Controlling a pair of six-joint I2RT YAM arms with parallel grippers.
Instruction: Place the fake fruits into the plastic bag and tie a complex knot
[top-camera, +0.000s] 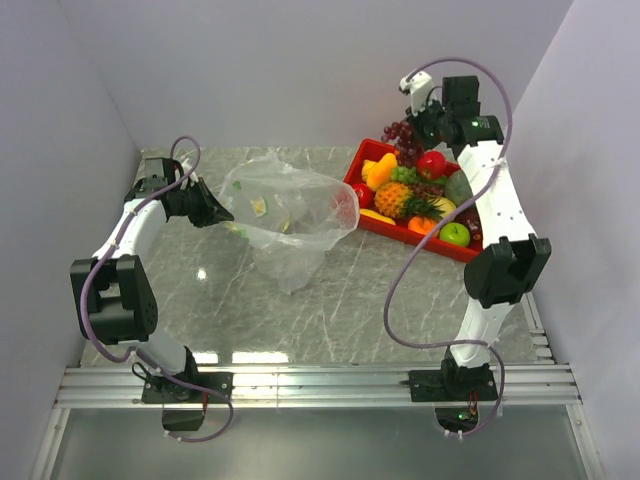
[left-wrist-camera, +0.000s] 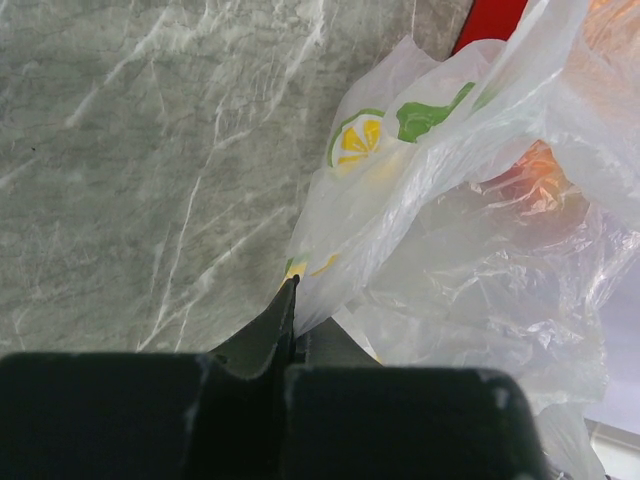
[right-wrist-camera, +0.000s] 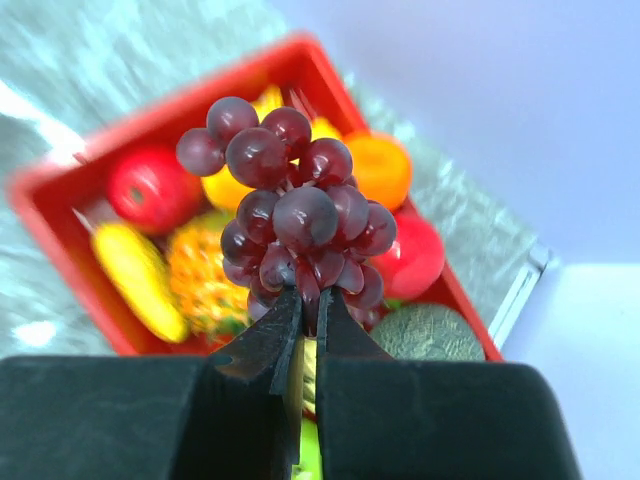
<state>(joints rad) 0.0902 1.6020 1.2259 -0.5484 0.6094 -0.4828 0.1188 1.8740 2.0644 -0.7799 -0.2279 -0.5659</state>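
Right end effector (top-camera: 413, 128), seen from above, is clamped on a cluster of glossy dark-purple plastic grapes (top-camera: 400, 133). It holds them over the far corner of the red rectangular tray (top-camera: 420, 243), where the other fake fruits (top-camera: 410, 195) lie. Across the grey marbled surface (top-camera: 350, 300), the left end effector (top-camera: 215, 213) pinches the rim of the thin, crinkly transparent plastic bag (top-camera: 290, 215), which lies against the tray.

Left wrist view: the jaws are closed on the film (left-wrist-camera: 480, 230), which looks flimsy and slippery and is best held by a gathered edge.

Right wrist view: the fingertips nip the bunch (right-wrist-camera: 295, 220) at its base. It is probably light, hard and apt to swing.
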